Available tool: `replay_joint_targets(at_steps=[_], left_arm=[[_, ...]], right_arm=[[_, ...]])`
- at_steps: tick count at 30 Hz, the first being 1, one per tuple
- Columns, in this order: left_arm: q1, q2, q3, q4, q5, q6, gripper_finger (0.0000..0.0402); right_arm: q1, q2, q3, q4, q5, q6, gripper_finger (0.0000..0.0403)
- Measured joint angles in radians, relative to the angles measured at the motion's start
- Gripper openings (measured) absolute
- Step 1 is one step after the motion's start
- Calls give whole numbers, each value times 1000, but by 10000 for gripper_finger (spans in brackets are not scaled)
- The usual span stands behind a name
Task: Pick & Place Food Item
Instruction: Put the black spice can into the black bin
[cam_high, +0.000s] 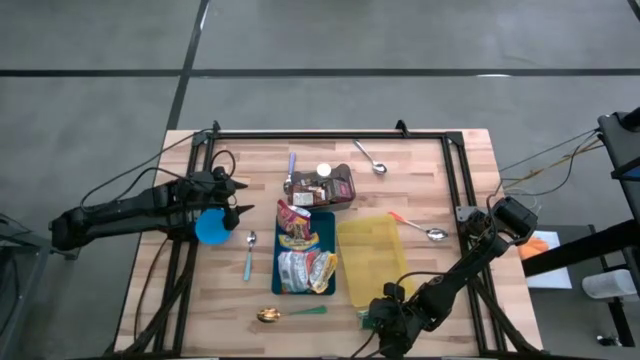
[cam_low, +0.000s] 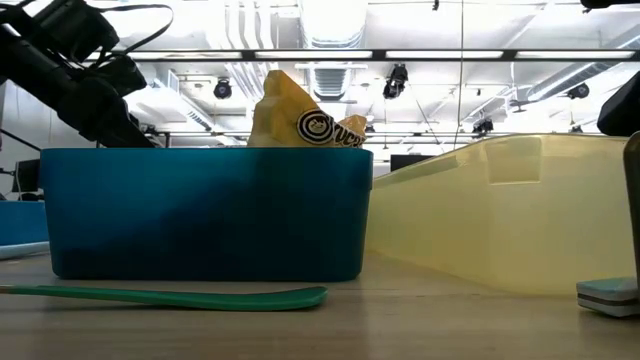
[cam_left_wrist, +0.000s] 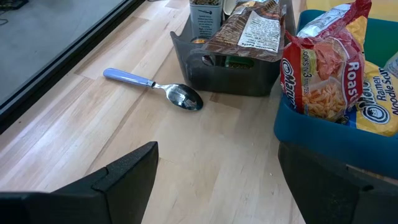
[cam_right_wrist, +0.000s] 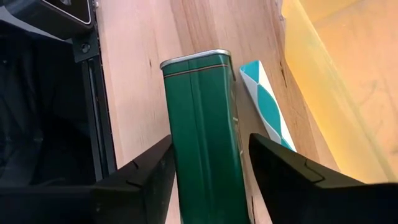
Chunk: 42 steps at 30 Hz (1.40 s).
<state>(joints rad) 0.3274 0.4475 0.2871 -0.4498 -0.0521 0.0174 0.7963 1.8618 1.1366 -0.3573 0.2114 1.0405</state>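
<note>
Green metal tin, rectangular with a silver rim, lies on the wooden table between the right gripper fingers, a visible gap on the right side only, so the jaws look released around it, not clamped (judging only by that gap). It sits at the near table edge beside the translucent yellow plastic bin, likely its destination. A teal-and-white flat packet lies alongside. Left gripper waits spread wide near the blue bin of noodle packets.

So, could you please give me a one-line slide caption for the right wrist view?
Right gripper straddles a green tin lying on the wooden table, beside a teal-and-white packet and the yellow bin.
</note>
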Motion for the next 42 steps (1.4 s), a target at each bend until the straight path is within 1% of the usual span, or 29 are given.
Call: replay_joint_targets(at_steps=[26, 29, 36, 39, 42], left_arm=[[0, 0, 0, 0, 0, 0, 336], [0, 0, 0, 0, 0, 0, 336], [0, 0, 0, 0, 0, 0, 336], [0, 0, 0, 0, 0, 0, 336], [0, 0, 0, 0, 0, 0, 336]], right_arm=[[0, -1, -1, -3, 23, 0, 201], [0, -1, -1, -3, 23, 0, 181], [0, -1, -1, -4, 19, 0, 110], [0, -1, 0, -4, 18, 0, 103], [0, -1, 0, -3, 15, 0, 113]])
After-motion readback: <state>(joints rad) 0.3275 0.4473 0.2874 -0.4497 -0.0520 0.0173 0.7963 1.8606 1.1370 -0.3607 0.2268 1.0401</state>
